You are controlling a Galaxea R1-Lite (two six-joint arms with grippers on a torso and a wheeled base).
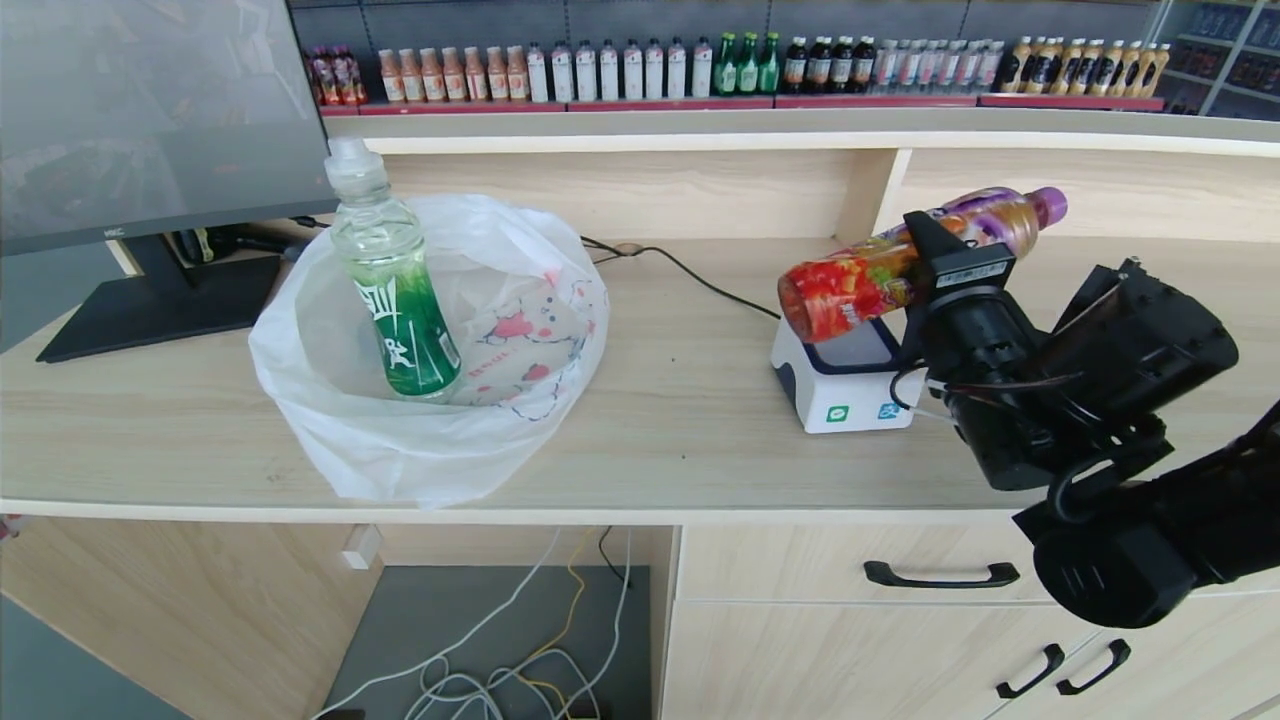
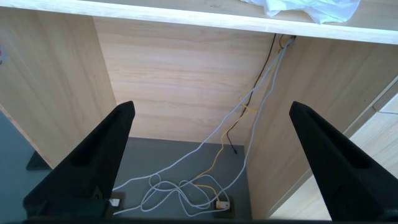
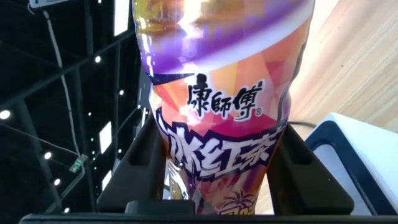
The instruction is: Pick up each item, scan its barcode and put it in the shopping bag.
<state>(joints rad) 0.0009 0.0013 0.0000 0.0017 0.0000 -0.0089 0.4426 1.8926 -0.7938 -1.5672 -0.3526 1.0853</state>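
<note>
My right gripper (image 1: 935, 262) is shut on a purple-capped juice bottle (image 1: 880, 265) with a red and orange label, held on its side just above the white barcode scanner (image 1: 845, 385) on the counter. In the right wrist view the juice bottle (image 3: 217, 106) sits between the fingers (image 3: 140, 171), with the scanner (image 3: 367, 155) beside it. The white shopping bag (image 1: 330, 340) lies open on the counter's left half, with a green-labelled bottle (image 1: 395, 290) standing in it. My left gripper (image 2: 211, 162) hangs open in front of the counter, fingers (image 2: 93, 168) wide apart, holding nothing.
A monitor (image 1: 150, 110) on a black stand sits at the counter's back left. A black cable (image 1: 690, 275) runs from the scanner toward the back. Cables (image 2: 205, 180) lie on the floor under the counter. Drawers (image 1: 940, 575) are below on the right.
</note>
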